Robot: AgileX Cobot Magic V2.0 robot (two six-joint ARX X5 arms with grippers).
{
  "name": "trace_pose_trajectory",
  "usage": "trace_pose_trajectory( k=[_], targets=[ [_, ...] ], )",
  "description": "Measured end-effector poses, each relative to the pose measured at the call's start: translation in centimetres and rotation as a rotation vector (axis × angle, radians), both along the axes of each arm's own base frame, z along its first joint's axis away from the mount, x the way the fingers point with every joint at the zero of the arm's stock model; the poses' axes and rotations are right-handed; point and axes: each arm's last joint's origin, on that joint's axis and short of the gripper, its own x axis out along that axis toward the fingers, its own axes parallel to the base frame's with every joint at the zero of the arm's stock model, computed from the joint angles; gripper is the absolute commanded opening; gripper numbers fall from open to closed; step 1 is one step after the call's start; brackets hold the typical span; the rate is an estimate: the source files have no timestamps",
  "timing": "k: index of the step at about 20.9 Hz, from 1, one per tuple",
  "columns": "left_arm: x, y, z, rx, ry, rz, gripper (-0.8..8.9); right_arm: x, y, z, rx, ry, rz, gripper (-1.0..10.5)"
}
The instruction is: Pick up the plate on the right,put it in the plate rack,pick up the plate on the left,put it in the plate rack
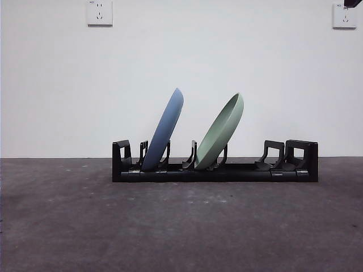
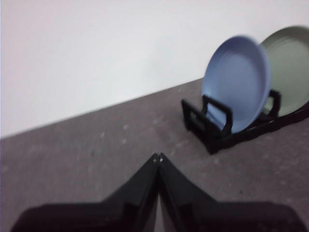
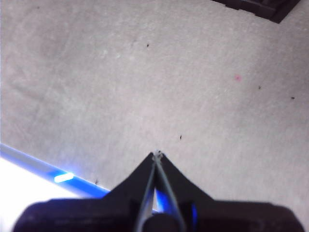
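- Across the middle of the front frame sat the plate rack [image 1: 215, 171], holding a blue plate [image 1: 165, 131] at left and a green plate [image 1: 222, 132] at centre, both tilted right.
- Left gripper [image 2: 158, 157] and right gripper [image 3: 157, 154] were both pinched together, holding nothing.
- Couldn't spot any readable writing.

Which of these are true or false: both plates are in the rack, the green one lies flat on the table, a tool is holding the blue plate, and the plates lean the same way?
1. Both plates stand in the plate rack. True.
2. The green plate lies flat on the table. False: it leans in the rack.
3. The left tool holds the blue plate. False: it is shut on nothing, away from the rack.
4. Both plates lean the same way. True.
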Motion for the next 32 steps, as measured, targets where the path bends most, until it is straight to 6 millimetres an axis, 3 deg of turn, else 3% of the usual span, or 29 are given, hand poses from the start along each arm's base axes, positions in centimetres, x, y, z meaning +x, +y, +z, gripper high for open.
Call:
trace_pose_trajectory(
  k=[4, 8, 15, 27, 29, 32],
  targets=[
    [-0.1, 0.2, -3.1, -0.072, 0.028, 0.070, -0.03, 0.9, 0.4, 0.6, 0.043, -0.110, -0.003, 0.0],
    [-0.1, 0.2, -5.0, -0.123, 0.106, 0.085, -0.03, 1.9, 0.8, 1.4, 0.097, -0.234, -0.003, 0.0],
    [-0.2, 0.2, -5.1, -0.148, 0.124, 0.091, -0.03, 2.8, 1.2, 2.5, 0.154, -0.382, -0.009, 0.0],
    [-0.1, 0.2, -5.2, -0.150, 0.131, 0.091, -0.03, 2.9, 1.2, 2.5, 0.154, -0.392, -0.009, 0.0],
    [-0.1, 0.2, -5.2, -0.153, 0.132, 0.092, -0.03, 2.7, 0.5, 2.8, 0.093, -0.433, -0.034, 0.0],
    [-0.1, 0.2, -5.1, -0.154, 0.131, 0.092, -0.03, 1.0, -1.5, 4.5, 0.075, -0.565, -0.090, 0.0]
  ],
)
